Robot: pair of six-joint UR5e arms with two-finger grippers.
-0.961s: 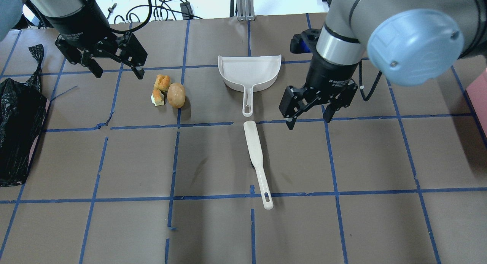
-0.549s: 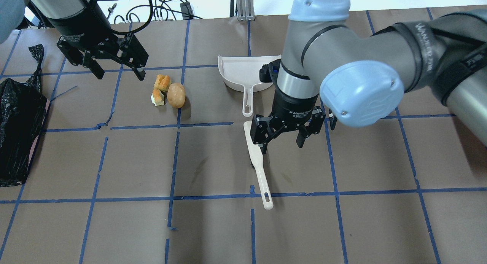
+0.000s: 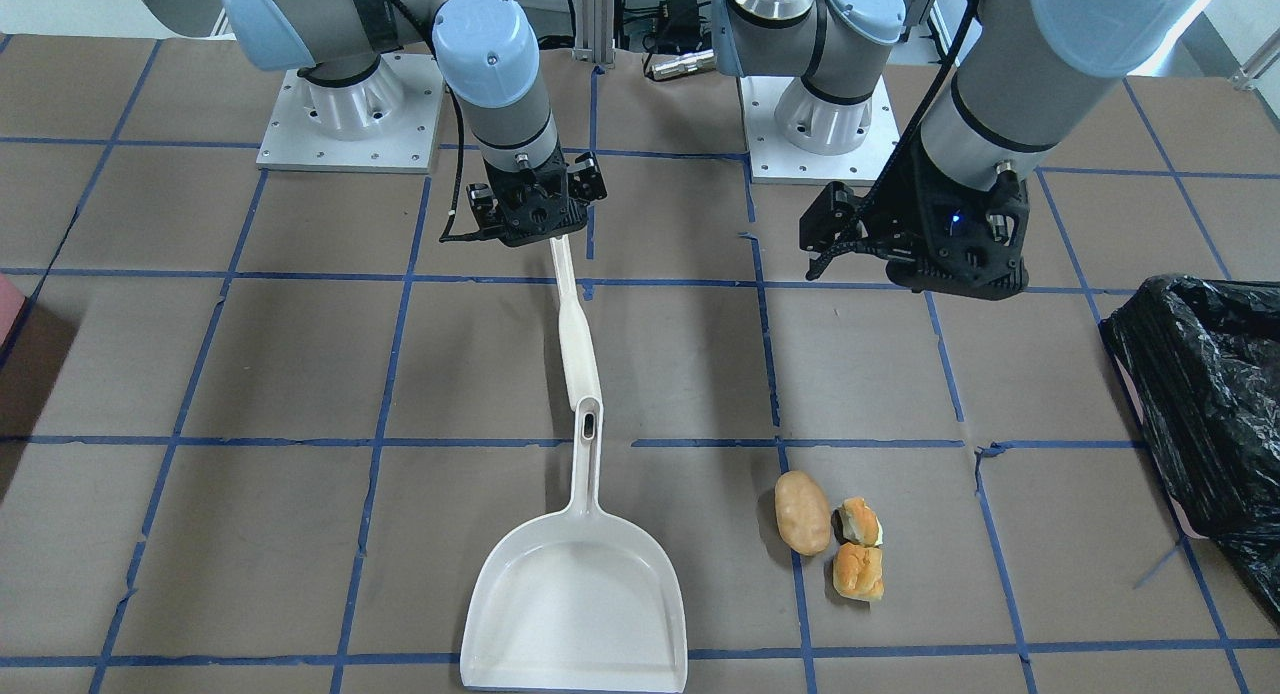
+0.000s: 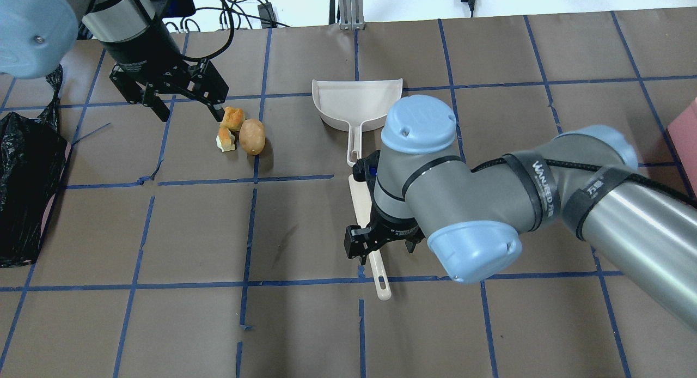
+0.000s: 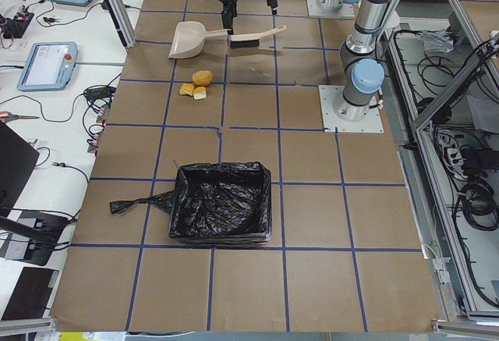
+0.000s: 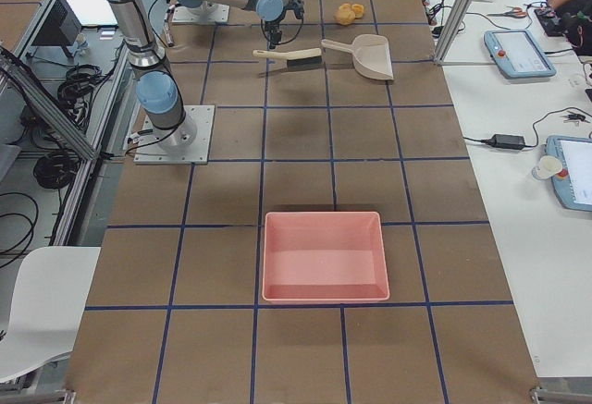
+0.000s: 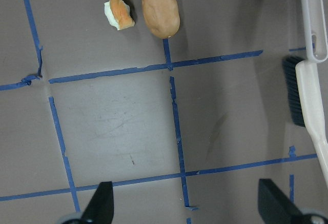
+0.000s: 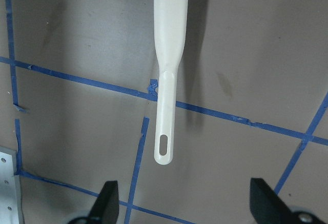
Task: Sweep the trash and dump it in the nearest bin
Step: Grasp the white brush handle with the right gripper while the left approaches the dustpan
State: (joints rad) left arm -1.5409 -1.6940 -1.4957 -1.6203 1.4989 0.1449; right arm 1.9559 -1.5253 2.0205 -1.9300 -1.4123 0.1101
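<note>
Paper, brown and gridded in blue tape, covered your surface (image 4: 190, 231). Biggest on it was the bin (image 5: 181, 200), lined with crinkly black plastic. You had it well out past the left end effector (image 4: 189, 108), on the side away from the right arm. A pink tray (image 6: 324, 215) with no bag sat far out on the opposite side, beyond the right end effector (image 4: 381, 250).

Your right arm reached across the middle of the surface, its end effector over the handle end of the white brush (image 3: 577, 344). The wrist view showed both fingers spread wide, with the handle lying between them and touching neither, so it gripped nothing. The white dustpan (image 4: 354, 103) lay flat ahead of that end effector, farther from the robot's base, its handle tip nearly meeting the brush head.

Your left end effector hung above the surface, its fingers likewise apart and empty. The trash (image 3: 803, 512) lay near its inner finger, toward the dustpan. It was the tan potato-like lump (image 4: 252, 136) and two bread chunks (image 4: 233, 118), which sat close against the lump on the side nearer that end effector.
</note>
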